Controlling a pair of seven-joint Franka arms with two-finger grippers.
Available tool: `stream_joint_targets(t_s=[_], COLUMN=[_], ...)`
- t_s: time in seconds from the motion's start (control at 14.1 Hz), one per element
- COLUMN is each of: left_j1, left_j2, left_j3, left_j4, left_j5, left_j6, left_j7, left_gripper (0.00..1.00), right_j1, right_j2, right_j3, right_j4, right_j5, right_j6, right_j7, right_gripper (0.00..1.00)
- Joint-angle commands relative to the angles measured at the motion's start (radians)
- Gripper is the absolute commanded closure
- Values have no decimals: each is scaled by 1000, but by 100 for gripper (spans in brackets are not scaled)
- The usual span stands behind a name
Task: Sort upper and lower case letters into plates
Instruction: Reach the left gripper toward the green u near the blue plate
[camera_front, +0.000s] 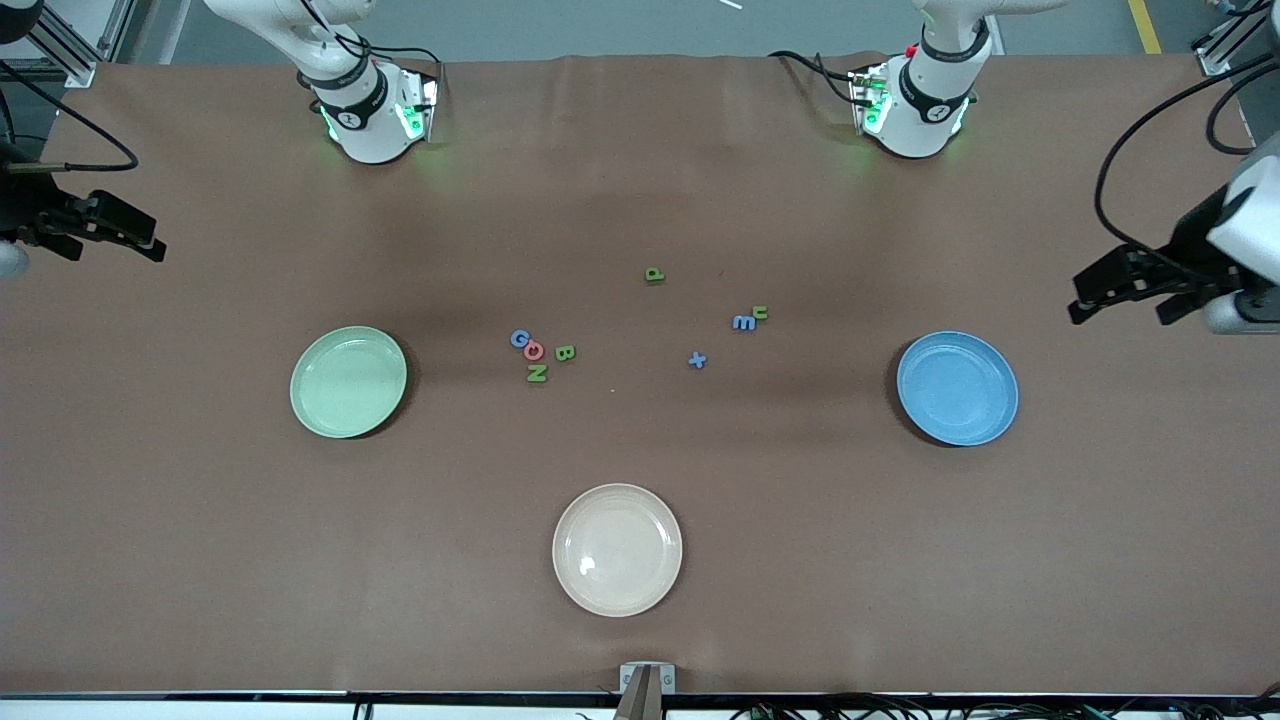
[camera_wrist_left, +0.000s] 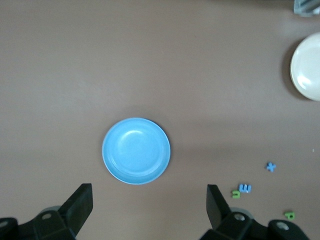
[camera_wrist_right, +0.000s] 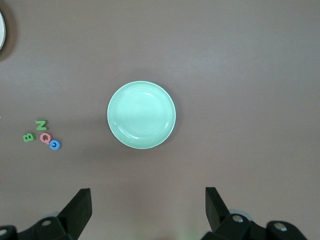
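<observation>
- Letters (camera_front: 640, 325): small flat foam shapes, loose on the brown cloth between my grippers, none in the green plate (camera_front: 348, 381) or blue plate (camera_front: 957, 388).
- Left gripper (camera_front: 1125, 297) and right gripper (camera_front: 115, 232): jaws spread, empty, at the table's ends.
- Risk: touching capitals could lift together; thin foam may slip.
</observation>
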Motion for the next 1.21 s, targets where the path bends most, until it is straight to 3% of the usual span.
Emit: stream_joint_targets(t_s=[0.0,0.21,0.35,0.71,0.99,1.13], left_j1=[-26,-67,-83,-90,-90,-90], left_j2=[84,127,123,92,52,54], left_j3=[-43,-50,-67,-196,-323,-366], left_j4=[7,5,-45,-175,-411,-475], left_j5=[19,14,4,4,13,13], left_j6=[-37,-37,-33,36,264,331], left_j7=[-14,-17,-36,-232,-387,-430], left_gripper=[0,0,0,0,0,0], right_j1=[-8,-8,-9,-6,2,2], right_j2=[-21,-18,-20,-20,-20,-20], right_j3=[5,5,3,3,5,5], right_j4=[-18,-15,-17,-18,-18,-18], right_j5=[2,5,35,23,-9,-9], right_j6=[8,11,9,15,20,20], right_j7=[-10,-10,-12,-18,-18,-18], right_gripper=[0,0,0,0,0,0])
